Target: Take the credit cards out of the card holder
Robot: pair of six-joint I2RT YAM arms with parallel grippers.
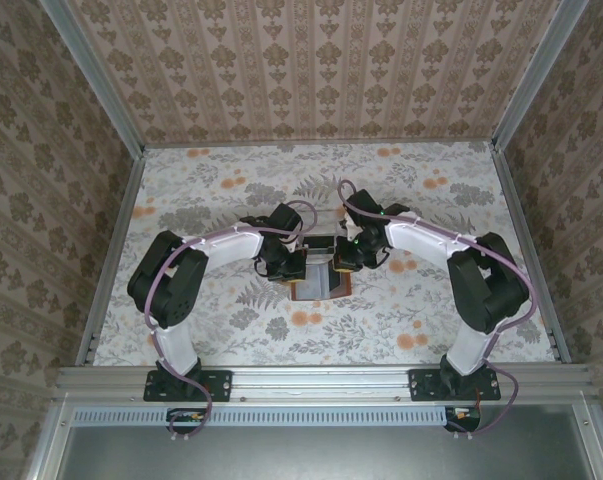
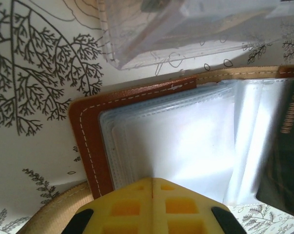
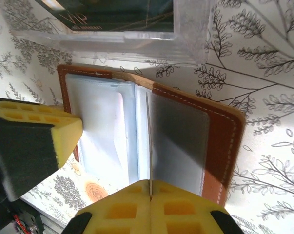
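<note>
The card holder point(image 1: 321, 287) lies open on the table between both arms, reddish-brown leather point(image 3: 225, 141) with clear sleeves point(image 2: 186, 141) inside. My left gripper point(image 2: 153, 179) is shut, its tips pressed down on the sleeves of the left half, and its yellow finger point(image 3: 34, 141) also appears in the right wrist view. My right gripper point(image 3: 150, 184) is shut on a thin credit card point(image 3: 148, 141) that stands edge-on over the holder's fold. A dark face with gold lettering point(image 2: 283, 146) at the right of the left wrist view looks like that same card.
A clear plastic tray point(image 3: 186, 34) sits just beyond the holder, with a dark card point(image 3: 122, 14) inside. The tray point(image 2: 186, 29) also appears in the left wrist view. Patterned walls and metal rails point(image 1: 116, 250) enclose the table.
</note>
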